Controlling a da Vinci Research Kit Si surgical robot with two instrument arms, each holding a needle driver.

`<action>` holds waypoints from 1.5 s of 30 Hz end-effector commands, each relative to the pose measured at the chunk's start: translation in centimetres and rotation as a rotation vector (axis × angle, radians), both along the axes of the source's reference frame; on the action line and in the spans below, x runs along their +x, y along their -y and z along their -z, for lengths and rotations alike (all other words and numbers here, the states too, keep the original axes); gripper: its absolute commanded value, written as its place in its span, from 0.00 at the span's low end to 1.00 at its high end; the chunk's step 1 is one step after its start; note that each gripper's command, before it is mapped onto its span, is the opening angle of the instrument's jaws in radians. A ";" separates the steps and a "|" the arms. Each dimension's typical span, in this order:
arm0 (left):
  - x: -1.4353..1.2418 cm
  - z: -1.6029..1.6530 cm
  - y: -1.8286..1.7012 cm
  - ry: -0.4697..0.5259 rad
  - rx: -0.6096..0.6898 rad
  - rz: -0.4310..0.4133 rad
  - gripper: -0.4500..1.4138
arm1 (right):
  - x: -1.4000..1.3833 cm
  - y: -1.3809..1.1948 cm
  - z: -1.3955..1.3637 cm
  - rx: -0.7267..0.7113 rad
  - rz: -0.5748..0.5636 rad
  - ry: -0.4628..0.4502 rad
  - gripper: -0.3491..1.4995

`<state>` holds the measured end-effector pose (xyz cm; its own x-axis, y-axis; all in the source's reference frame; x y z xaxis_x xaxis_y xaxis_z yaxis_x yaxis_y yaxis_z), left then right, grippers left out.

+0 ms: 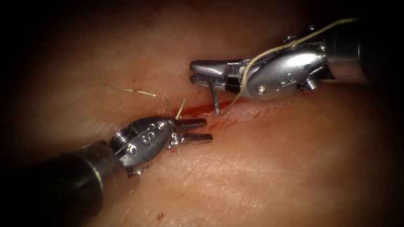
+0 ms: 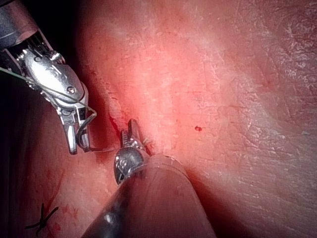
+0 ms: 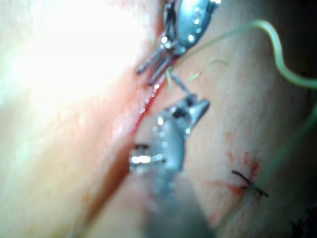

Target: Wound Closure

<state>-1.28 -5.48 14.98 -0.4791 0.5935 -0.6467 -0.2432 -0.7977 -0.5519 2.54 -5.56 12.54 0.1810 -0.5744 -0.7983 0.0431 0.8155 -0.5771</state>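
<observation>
While gaping empty beside the cut (image 1: 211, 109), left claw (image 1: 198, 130); one needle (image 1: 215, 98) gripped by right claw (image 1: 203, 72).

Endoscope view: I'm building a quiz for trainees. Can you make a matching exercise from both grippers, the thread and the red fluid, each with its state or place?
Things:
1 left gripper
2 right gripper
3 thread
4 red fluid

States or places:
A draped over the right gripper's wrist
B open, holding nothing
C along the cut
D shut on the needle, which hangs toward the cut; grip point and tissue entry unclear

Pairs: 1-B, 2-D, 3-A, 4-C
</observation>
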 end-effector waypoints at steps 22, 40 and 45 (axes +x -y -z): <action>-0.07 -0.14 -0.02 -0.010 0.006 0.004 0.39 | 0.02 0.42 -0.36 0.015 0.038 0.007 0.00; -0.07 -0.17 0.01 -0.031 0.010 0.001 0.38 | -0.09 0.44 -0.66 0.076 0.032 0.004 0.00; -0.07 -0.17 0.01 -0.029 0.011 -0.002 0.38 | -0.10 0.46 -0.70 0.089 0.030 0.004 0.00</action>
<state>-1.31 -5.51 15.08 -0.4988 0.6036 -0.6220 -0.2617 -0.7890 -0.5558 2.38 -6.04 13.20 0.1695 -0.5010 -0.8487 0.0700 0.8651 -0.4967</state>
